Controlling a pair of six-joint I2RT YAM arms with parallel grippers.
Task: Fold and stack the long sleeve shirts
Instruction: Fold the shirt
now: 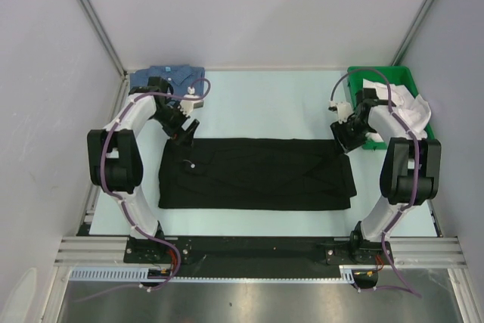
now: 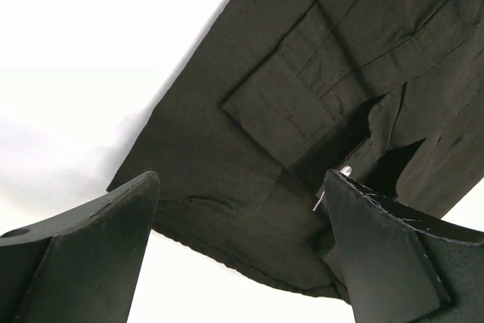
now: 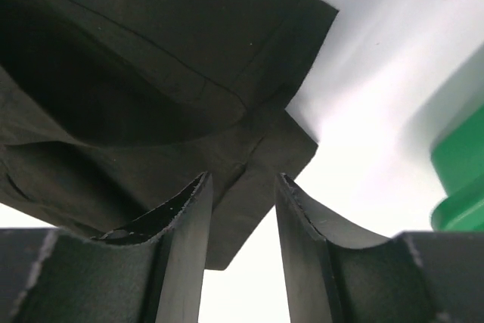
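The black long sleeve shirt (image 1: 257, 175) lies flat as a wide folded rectangle across the middle of the table. My left gripper (image 1: 185, 132) hangs open over its far left corner; the left wrist view shows dark cloth (image 2: 227, 141) and a pale button below the wide jaws (image 2: 240, 179), nothing pinched. My right gripper (image 1: 344, 141) is at the far right corner. Its fingers (image 3: 243, 177) stand apart, and a corner of the black cloth (image 3: 249, 156) lies loose beneath the gap. The blue long sleeve shirt (image 1: 168, 77) sits folded at the back left corner.
A green bin (image 1: 393, 77) holding white cloth (image 1: 408, 105) stands at the back right, just beside the right arm; its wall shows in the right wrist view (image 3: 461, 164). White walls and metal posts enclose the table on three sides.
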